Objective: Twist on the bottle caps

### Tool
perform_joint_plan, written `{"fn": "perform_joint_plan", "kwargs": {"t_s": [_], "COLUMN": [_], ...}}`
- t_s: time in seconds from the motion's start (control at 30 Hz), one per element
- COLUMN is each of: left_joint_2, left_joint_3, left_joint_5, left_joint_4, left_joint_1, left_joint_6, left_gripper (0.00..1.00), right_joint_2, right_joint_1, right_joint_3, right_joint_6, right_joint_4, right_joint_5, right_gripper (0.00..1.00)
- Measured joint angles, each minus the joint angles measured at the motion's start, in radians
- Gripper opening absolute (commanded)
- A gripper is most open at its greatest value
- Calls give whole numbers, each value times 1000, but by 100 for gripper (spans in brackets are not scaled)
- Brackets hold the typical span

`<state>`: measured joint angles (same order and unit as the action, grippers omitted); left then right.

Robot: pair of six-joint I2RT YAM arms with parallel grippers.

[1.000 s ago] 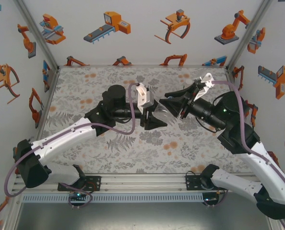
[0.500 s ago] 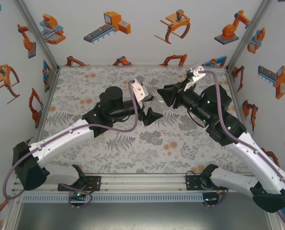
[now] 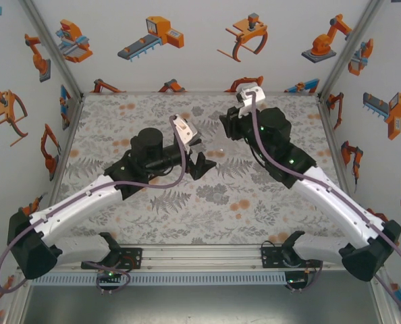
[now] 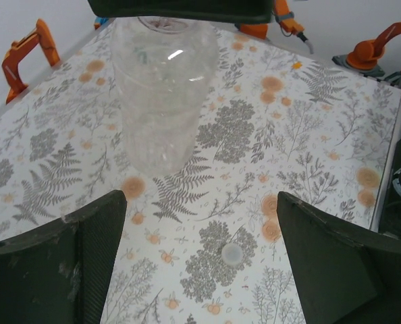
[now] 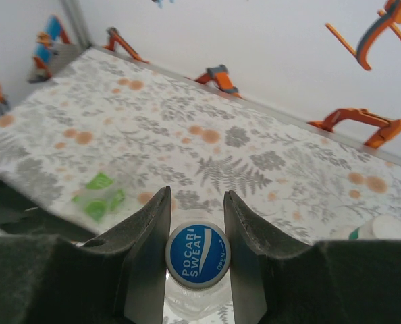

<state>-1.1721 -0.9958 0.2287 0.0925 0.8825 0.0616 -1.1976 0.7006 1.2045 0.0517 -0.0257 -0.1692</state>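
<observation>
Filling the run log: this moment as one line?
left fingers open, clear of bottle | right fingers shut on blue cap, on bottle | white cap loose on table

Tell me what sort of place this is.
Probably a robot data-collection cell, not a home: orange robot stickers on white walls, a floral-print tabletop, and the left arm and right arm bolted to an aluminium rail.

Green-label bottle (image 5: pixel 99 196) blurred; plain bottle (image 4: pixel 161 88) neck hidden.
</observation>
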Motion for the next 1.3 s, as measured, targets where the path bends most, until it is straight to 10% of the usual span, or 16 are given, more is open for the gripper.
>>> {"fn": "perform_joint_plan", "kwargs": {"t_s": [0.97, 1.3], "left_joint_2": [398, 414], "left_joint_3": [198, 201], "left_joint_5": [-233, -274], "left_joint_4": [-207, -236], "left_joint_1": [-6, -6], "left_joint_6": [-183, -195], "left_gripper": [84, 84], "right_joint_2": [-562, -570], "right_joint_1": [-247, -249], "right_joint_3": [-87, -106], "right_joint_6": [31, 31], "right_joint_4": [431, 487], "right_joint_5": [27, 27], "right_gripper": [6, 42]}}
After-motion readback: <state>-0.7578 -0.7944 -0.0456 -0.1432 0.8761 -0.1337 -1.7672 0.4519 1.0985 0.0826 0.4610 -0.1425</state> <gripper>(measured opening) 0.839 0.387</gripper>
